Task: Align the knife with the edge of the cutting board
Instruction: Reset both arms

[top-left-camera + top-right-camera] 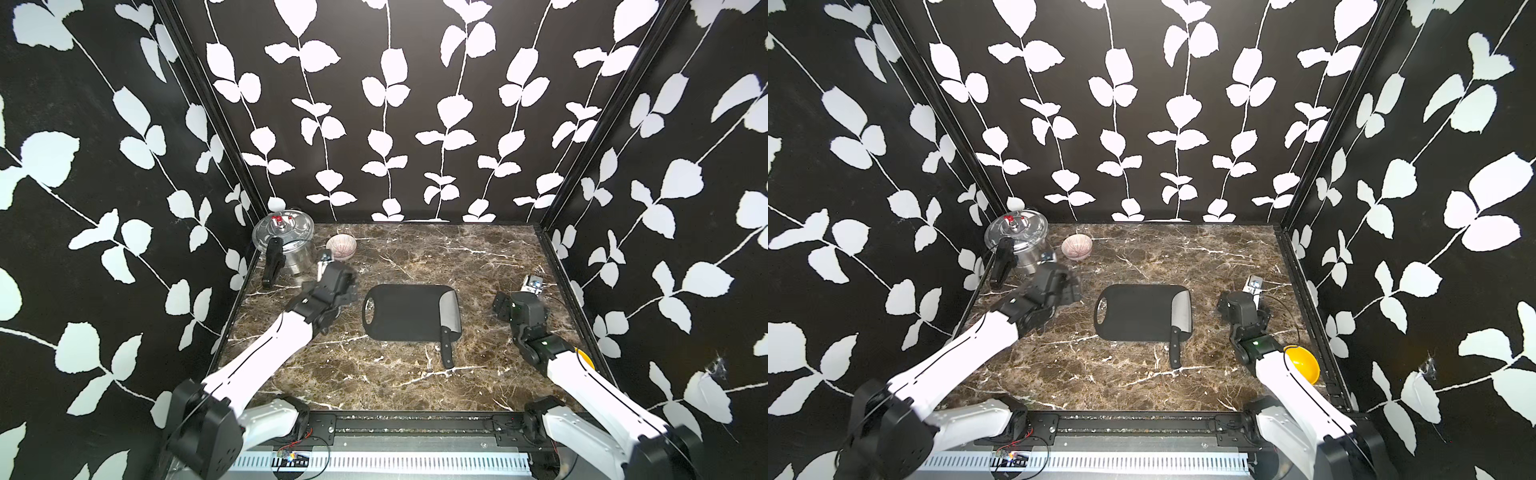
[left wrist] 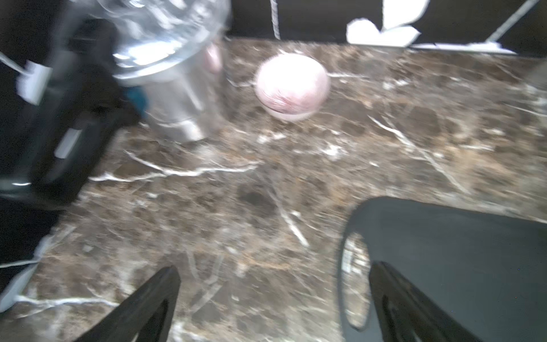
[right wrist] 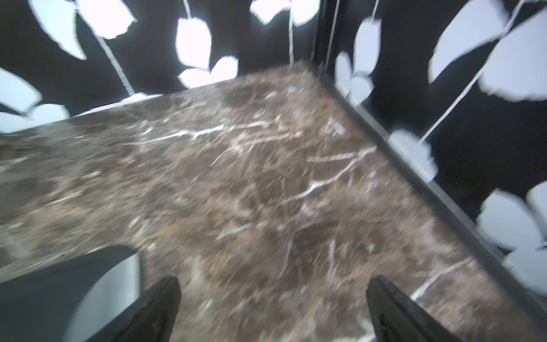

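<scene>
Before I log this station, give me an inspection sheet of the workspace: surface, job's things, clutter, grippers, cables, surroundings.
Surface: brown marble tabletop, no spills seen.
Job's things: cutting board flat mid-table; knife blade lies along the board's end nearest the right arm, handle overhanging the near edge onto the marble.
Clutter: lidded steel pot and pink bowl at the far left; yellow bowl partly hidden by the right arm.
Grippers: left gripper open, empty, by the board's hole end; right gripper open, empty.
Cables: thin black cable looped beside the right arm.
Surroundings: black walls with white leaf pattern.
</scene>
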